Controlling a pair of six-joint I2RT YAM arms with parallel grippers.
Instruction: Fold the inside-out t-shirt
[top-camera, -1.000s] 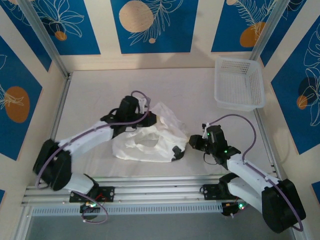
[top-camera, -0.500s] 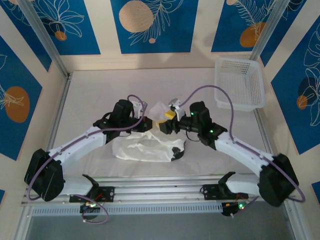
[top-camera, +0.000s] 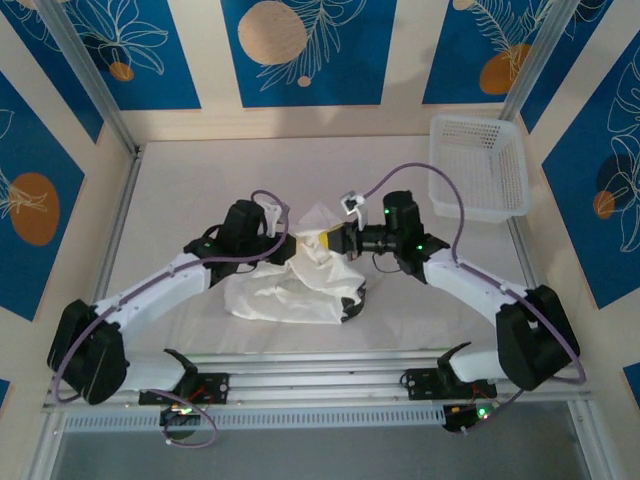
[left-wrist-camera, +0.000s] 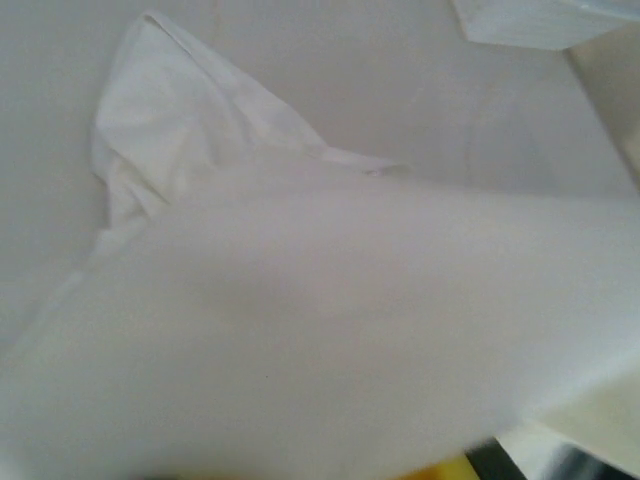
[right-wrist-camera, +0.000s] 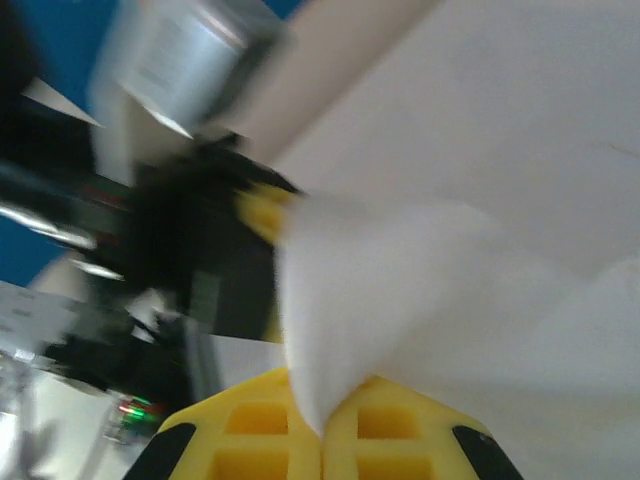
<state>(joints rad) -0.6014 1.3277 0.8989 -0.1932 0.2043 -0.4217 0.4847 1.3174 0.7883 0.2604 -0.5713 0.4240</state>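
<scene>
T-shirt (top-camera: 290, 297) is lying crumpled mid-bench (top-camera: 190, 180), with one peak of cloth being lifted between the two arms. Right claw (top-camera: 330, 242) is pinching a fold of it, yellow fingers (right-wrist-camera: 250, 440) pressing together on the cloth. Left claw (top-camera: 288, 246) is sitting closed at the shirt's upper left. Cloth is stretching taut past its camera, so it is probably gripping too, though its fingers are hidden. Step in hand, by my reading: opening out the bundle, folding not yet begun. Next move is calling for the left claw opening to let go of the cloth, the right keeping its hold.
</scene>
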